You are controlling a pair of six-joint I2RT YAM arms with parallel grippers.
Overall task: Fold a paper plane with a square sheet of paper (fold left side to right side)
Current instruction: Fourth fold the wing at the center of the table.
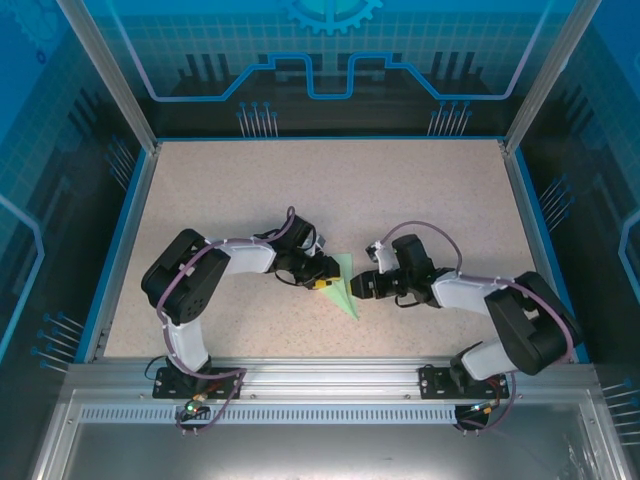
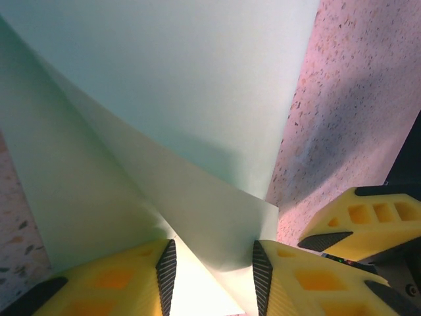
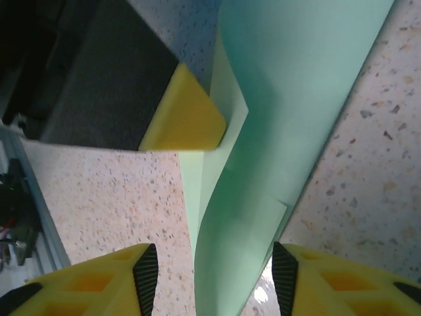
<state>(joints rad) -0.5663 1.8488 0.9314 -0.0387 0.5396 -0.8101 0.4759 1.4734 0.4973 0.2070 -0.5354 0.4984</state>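
The pale mint-green sheet of paper (image 1: 346, 287) lies at the table's middle, folded into a slim pointed shape with its tip toward the near edge. My left gripper (image 1: 326, 281) reaches it from the left. In the left wrist view the paper (image 2: 184, 99) has a raised flap running between the fingers of that gripper (image 2: 214, 270), whose jaws stand apart. My right gripper (image 1: 360, 285) meets the paper from the right. In the right wrist view a curled fold of paper (image 3: 296, 79) stands loose between the open jaws of that gripper (image 3: 214, 273).
The speckled tabletop (image 1: 250, 190) spreads around the paper, bounded by a blue rim (image 1: 118, 250) and metal posts. A yellow fingertip of the left gripper (image 3: 187, 118) rests at the paper's edge in the right wrist view; the right gripper's finger (image 2: 362, 224) sits close in the left wrist view.
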